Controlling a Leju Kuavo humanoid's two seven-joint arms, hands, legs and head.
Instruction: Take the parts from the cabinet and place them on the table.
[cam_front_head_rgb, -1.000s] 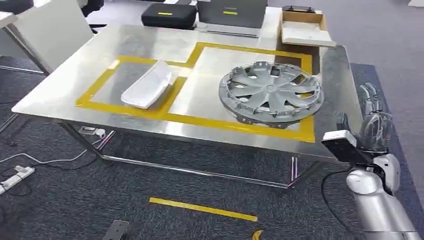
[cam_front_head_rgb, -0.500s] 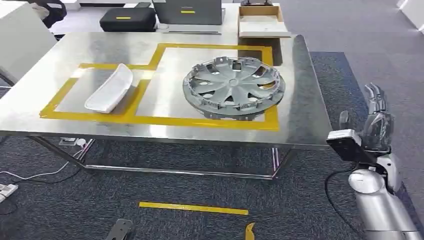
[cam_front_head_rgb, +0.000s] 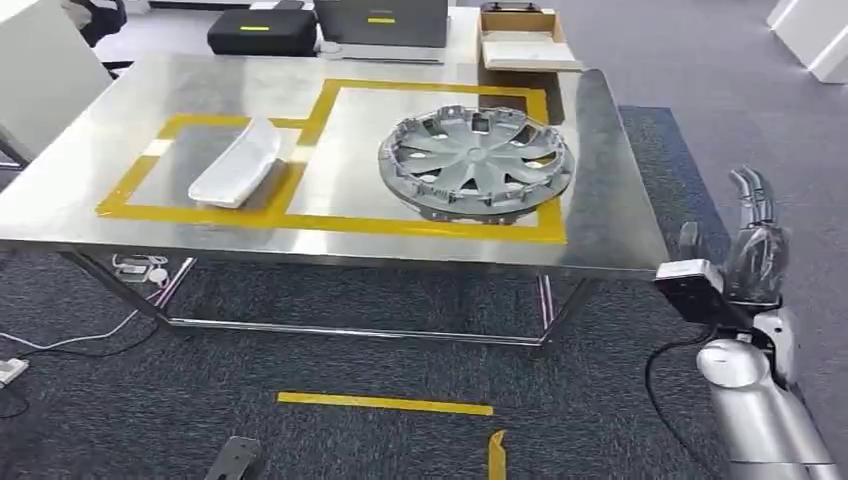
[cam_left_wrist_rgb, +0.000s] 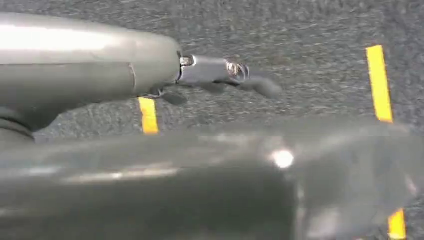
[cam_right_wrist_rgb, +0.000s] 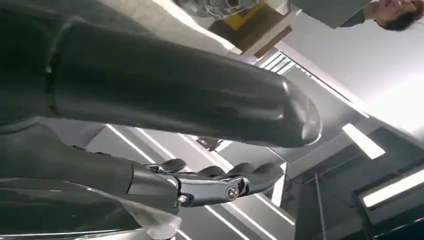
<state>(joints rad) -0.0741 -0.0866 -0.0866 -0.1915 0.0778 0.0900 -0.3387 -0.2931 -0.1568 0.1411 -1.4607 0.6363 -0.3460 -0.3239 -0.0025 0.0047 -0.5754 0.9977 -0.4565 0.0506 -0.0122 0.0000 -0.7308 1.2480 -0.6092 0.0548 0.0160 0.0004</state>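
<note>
While the right hand (cam_front_head_rgb: 752, 240) hangs raised off the table's right edge, its fingers point upward, spread apart and holding nothing. The left hand (cam_left_wrist_rgb: 220, 75) hangs over the dark carpet, where yellow tape strips lie; its fingers are too blurred for me to tell whether they are spread or curled. Two parts lie on the steel table (cam_front_head_rgb: 80, 215): one grey hubcap (cam_front_head_rgb: 474, 162) toward the right edge, and one white curved part (cam_front_head_rgb: 237, 162) toward the left edge. Each sits inside its own box of yellow tape (cam_front_head_rgb: 330, 223), the two boxes sharing a strip between them; the parts are well apart. At the far edge stand one black case (cam_front_head_rgb: 262, 31), one grey case (cam_front_head_rgb: 380, 20) and one open cardboard box (cam_front_head_rgb: 527, 42). One white panel (cam_front_head_rgb: 40, 70) stands past the table's left corner. Grey carpet covers the floor, with cables trailing under the near left corner.
</note>
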